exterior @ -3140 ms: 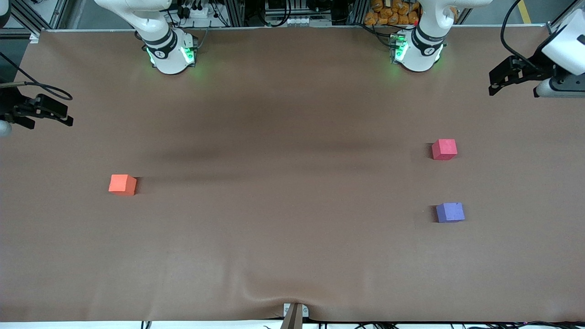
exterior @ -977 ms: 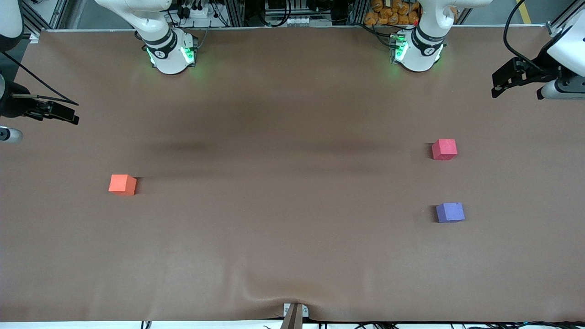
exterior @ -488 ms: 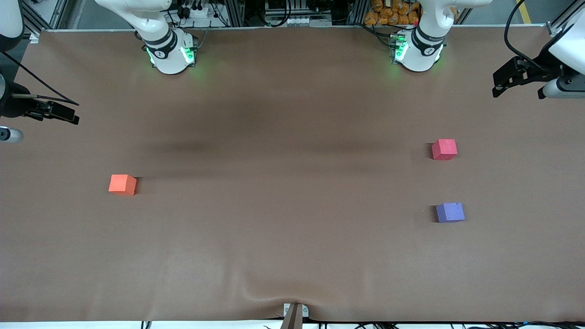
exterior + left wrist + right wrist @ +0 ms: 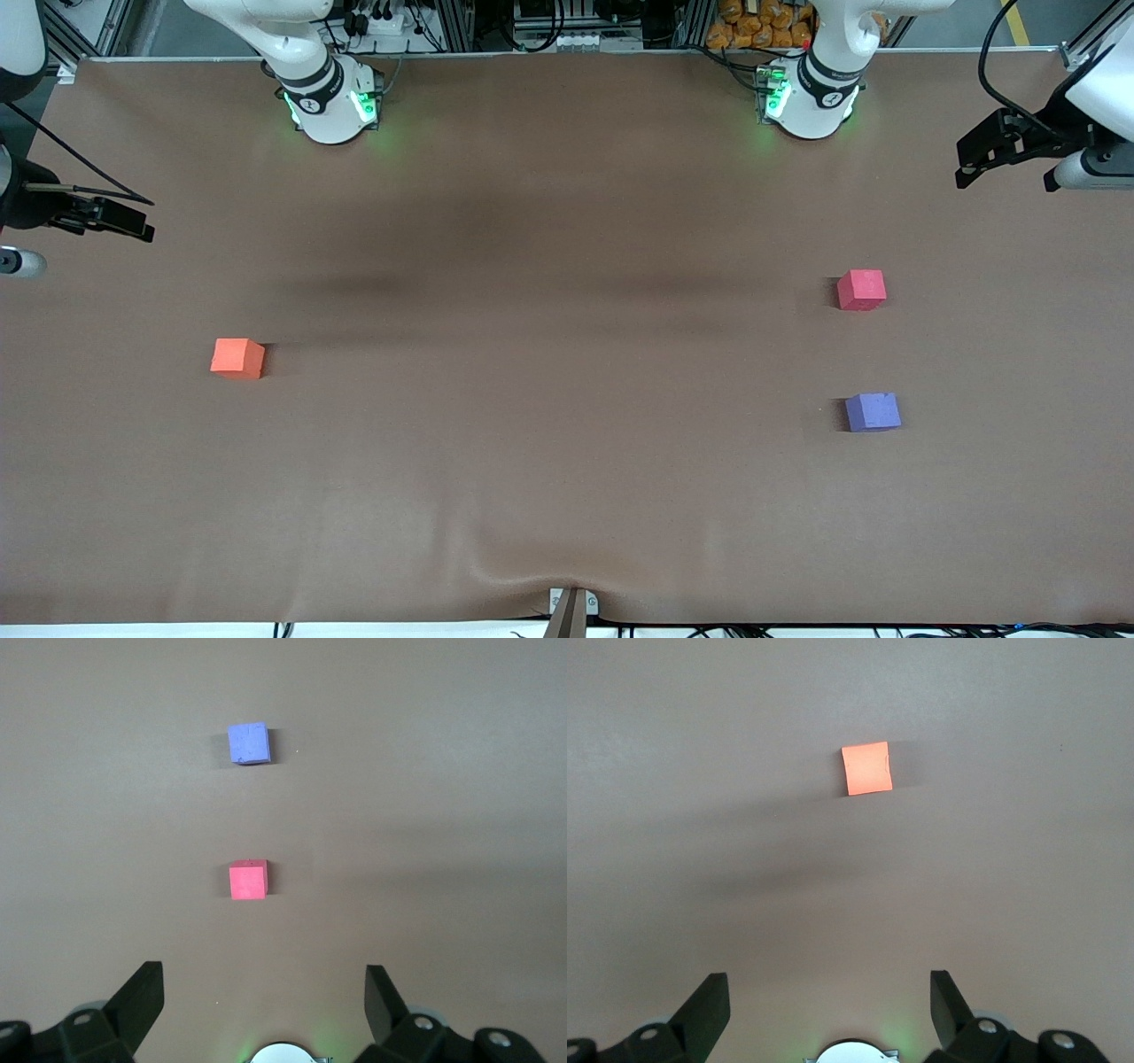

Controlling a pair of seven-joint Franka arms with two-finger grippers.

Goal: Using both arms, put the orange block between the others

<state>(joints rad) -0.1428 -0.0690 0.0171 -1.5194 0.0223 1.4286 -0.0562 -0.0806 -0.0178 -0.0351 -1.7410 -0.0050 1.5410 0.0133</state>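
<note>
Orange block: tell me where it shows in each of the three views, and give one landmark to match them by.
Front view: the orange block lies alone on the brown table cover, toward the right arm's end.
Left wrist view: not in it; only the pinkish-red cube and the purple-blue cube show.
Right wrist view: the block lies on the cover, ahead of the open right pincer.
Shared landmark: the brown table cover.

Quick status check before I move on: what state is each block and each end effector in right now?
orange block: flat on the table at the right arm's end, untouched.
pinkish-red block: on the table at the left arm's end, apart from the purple one.
purple-blue block: on the table, nearer the front camera than the pinkish-red.
left end effector: open, empty.
right end effector: open, empty.
</note>
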